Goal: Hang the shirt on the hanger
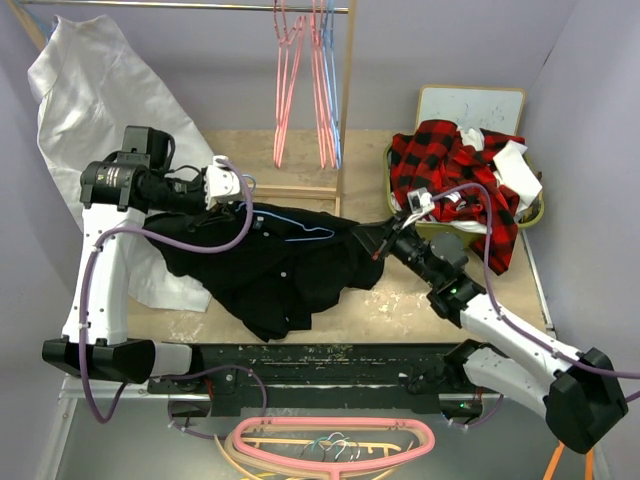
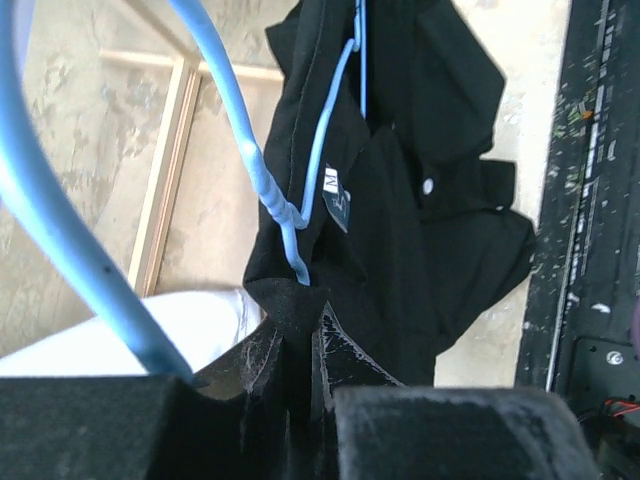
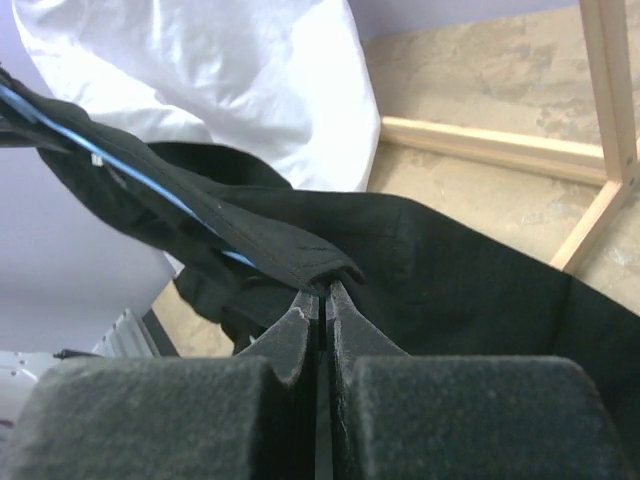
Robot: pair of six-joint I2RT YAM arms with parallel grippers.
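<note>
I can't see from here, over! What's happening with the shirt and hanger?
Left fingers shut on black shirt; right fingers too. Blue hanger partly inside the collar. White cloth close by, left side.

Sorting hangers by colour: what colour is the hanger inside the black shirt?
The hanger is light blue, clearest in the left wrist view against the black shirt.

plain black soft-fabric shirt (image 1: 290, 270), white button (image 2: 428, 186) | thin light blue wire hanger (image 2: 255, 165) | red-and-black plaid fabric shirt (image 1: 450, 165) | big white draped cloth (image 1: 90, 95) | thin pink wire hangers (image 1: 290, 85)
</note>
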